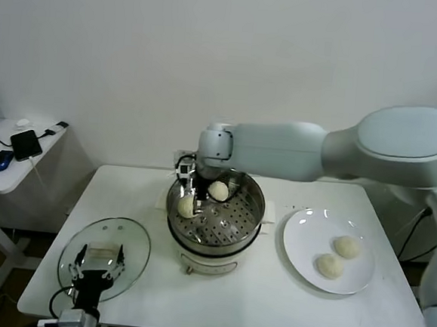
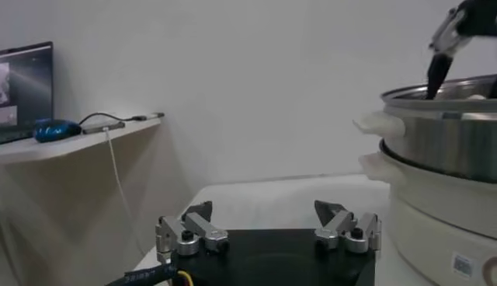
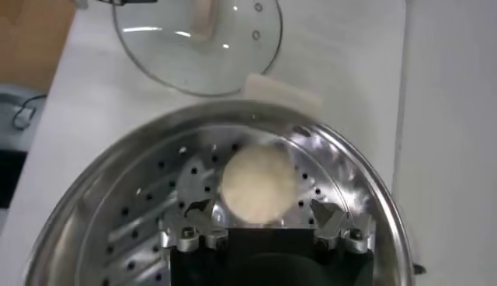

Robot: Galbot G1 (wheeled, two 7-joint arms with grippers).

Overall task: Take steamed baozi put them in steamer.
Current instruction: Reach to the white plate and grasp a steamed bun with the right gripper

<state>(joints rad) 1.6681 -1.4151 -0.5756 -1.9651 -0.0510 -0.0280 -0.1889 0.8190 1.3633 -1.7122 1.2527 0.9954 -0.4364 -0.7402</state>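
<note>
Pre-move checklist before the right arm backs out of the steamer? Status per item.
1. Right tool open around the baozi: ok, fingers stand apart on either side of it.
2. That baozi resting on the perforated tray: ok.
3. Second baozi already inside the steamer: ok.
4. Two baozi left on the white plate: ok, both within view for the next pick.
5. Glass lid off the steamer: ok, lying on the table.
6. Left tool parked over the lid, open, away from the steamer: ok.
</note>
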